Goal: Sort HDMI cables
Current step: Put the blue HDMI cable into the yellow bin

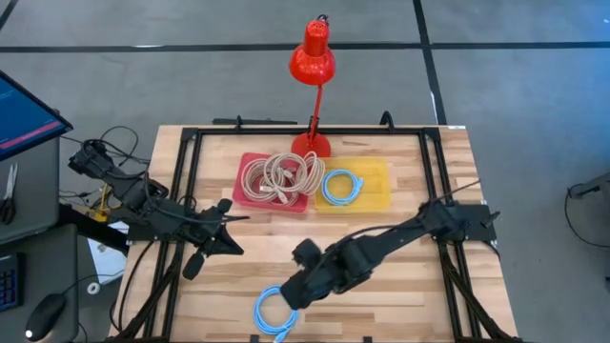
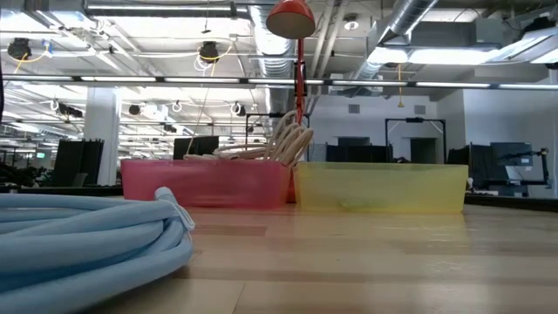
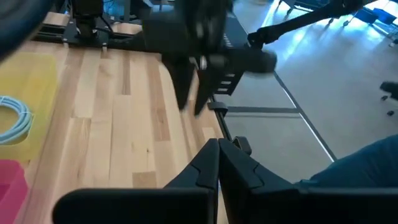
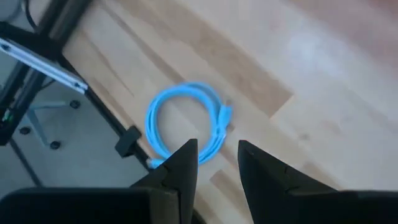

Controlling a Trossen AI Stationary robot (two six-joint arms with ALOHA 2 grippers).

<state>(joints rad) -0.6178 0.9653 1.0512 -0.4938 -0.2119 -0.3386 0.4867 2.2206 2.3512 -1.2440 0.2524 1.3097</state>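
The surface (image 1: 400,286) is a pale wooden top framed by black rails, with grey floor around it and a red desk lamp (image 1: 313,59) standing at the upper centre of the high view, behind two shallow trays. I note the sorting is by colour: the red tray (image 1: 250,162) holds a heap of beige cable coils (image 1: 281,177), piled high enough to rise above its rim in the low view, and the yellow tray (image 1: 374,181) beside it holds one light blue coil (image 1: 341,187). One more blue coil (image 1: 274,312) lies loose at the lower centre of the high view, near the front edge, well apart from both trays. The right gripper (image 1: 294,293) reaches down-left across the surface and sits over that coil; its wrist view shows the jaws parted narrowly, with nothing between them, the coil (image 4: 185,127) just beyond the tips. I judge this placement is the approach to pick up the last unsorted cable, which belongs in the yellow tray. The left gripper (image 1: 191,265) waits at the centre left of the high view, jaws closed together on nothing, clear of the right arm's path.
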